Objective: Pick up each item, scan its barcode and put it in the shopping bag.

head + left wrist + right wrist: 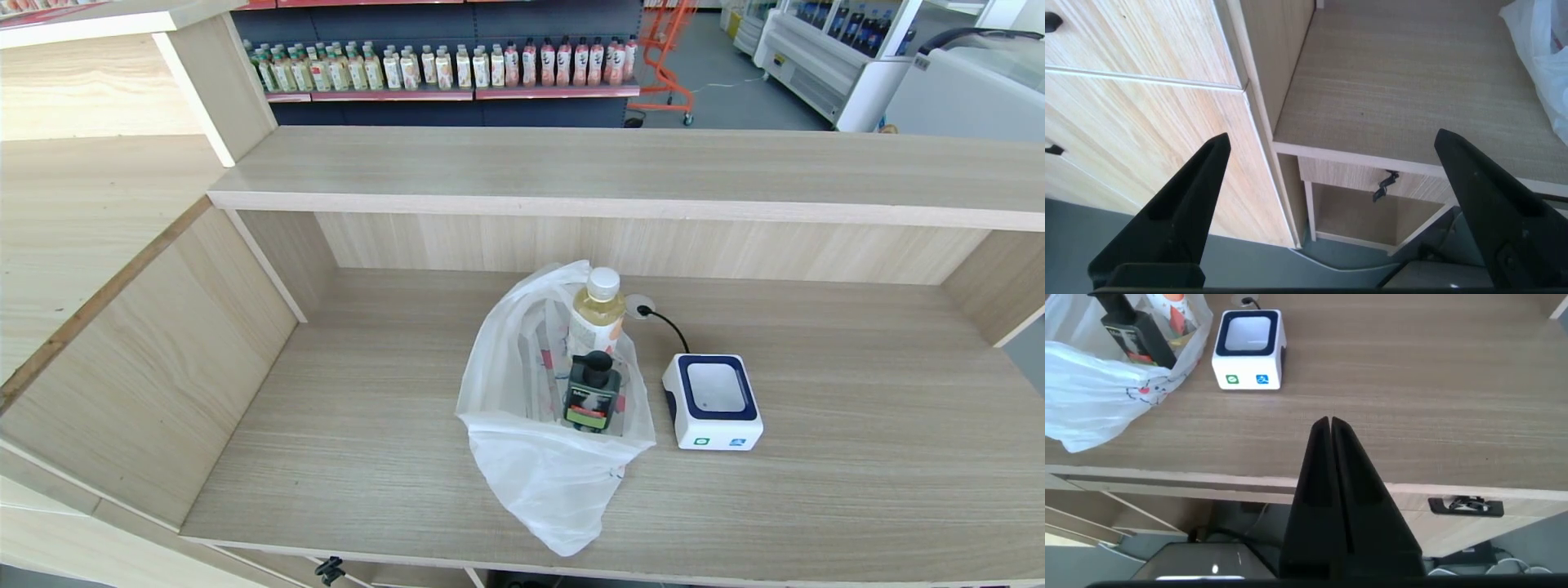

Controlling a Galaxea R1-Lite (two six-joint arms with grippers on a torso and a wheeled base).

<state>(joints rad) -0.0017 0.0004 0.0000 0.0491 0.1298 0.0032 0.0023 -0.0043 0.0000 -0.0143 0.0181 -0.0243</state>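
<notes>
Right wrist view: right pincer point(1329, 425) closed on nothing, and the job looks finished.
It hangs over the front edge of the counter point(1437, 376), while the left pincer point(1327, 212) is spread wide open and empty, low off the same edge. Farther in, the scanner point(712, 400) sits just beside the shopping bag point(539, 457). Inside the bag stand a drink bottle point(598, 314) with a white cap and, in front of it, a dark pump bottle point(593, 398). Both items look bagged. Whether each was scanned cannot be told, but little or nothing seems left to do.
</notes>
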